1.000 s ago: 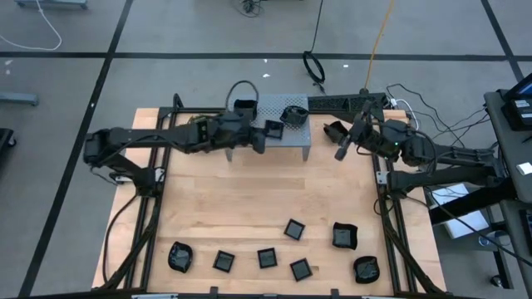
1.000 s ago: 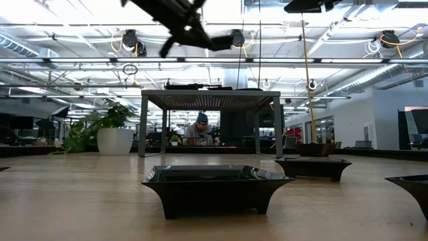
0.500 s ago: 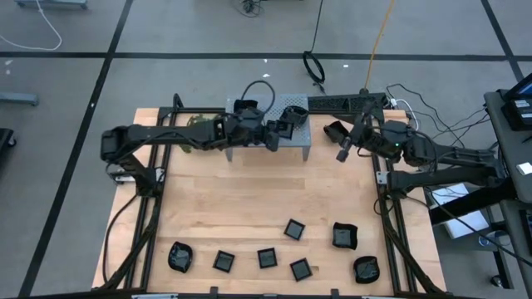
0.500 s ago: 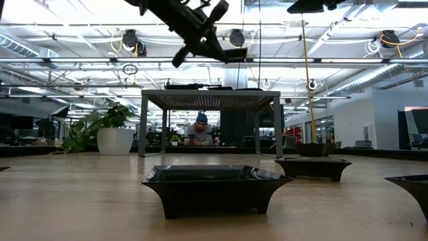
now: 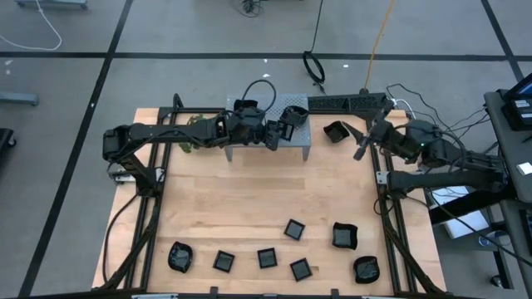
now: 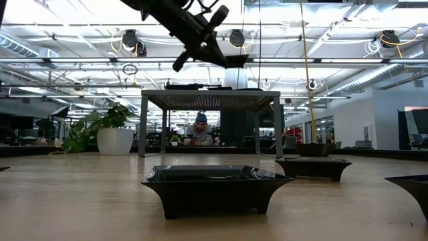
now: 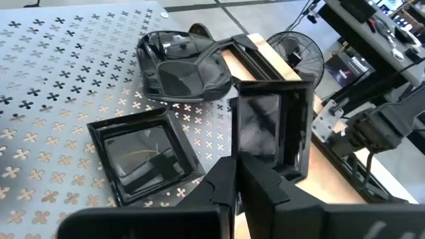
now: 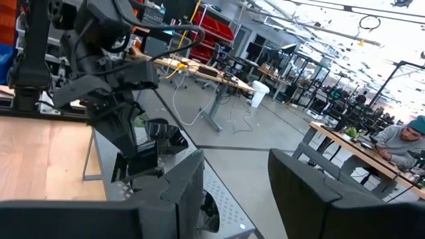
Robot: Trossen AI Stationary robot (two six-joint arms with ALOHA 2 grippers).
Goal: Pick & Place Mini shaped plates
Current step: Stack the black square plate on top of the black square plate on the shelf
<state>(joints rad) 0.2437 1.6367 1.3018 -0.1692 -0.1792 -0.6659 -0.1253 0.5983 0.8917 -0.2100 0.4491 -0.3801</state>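
Note:
My left gripper is shut on a small black square plate, held over the right end of the grey perforated stand. A scalloped black plate and a square one rest flat on the stand's top. My right gripper hangs open and empty at the table's right edge; its wrist view looks across at the left arm and the held plate. Another plate lies on the table right of the stand. Several more lie along the near edge. My left gripper pinches the square plate by its nearest rim between its two fingers. The fingers come from the table's left, slanting down. The plate stands tilted beyond the fingertips, its hollow face toward the wrist camera, lifted clear above the stand.
The stand is a small table on thin legs at the far middle. A green potted plant stands left of it under the left arm. Black frame rails run along both side edges. Bare wood lies between the stand and the near row.
My left gripper has carried the square plate toward the table's right, along the stand to its right end, sinking a little, and has then kept nearly still. My right gripper, still open, has drawn back toward the table's right edge.

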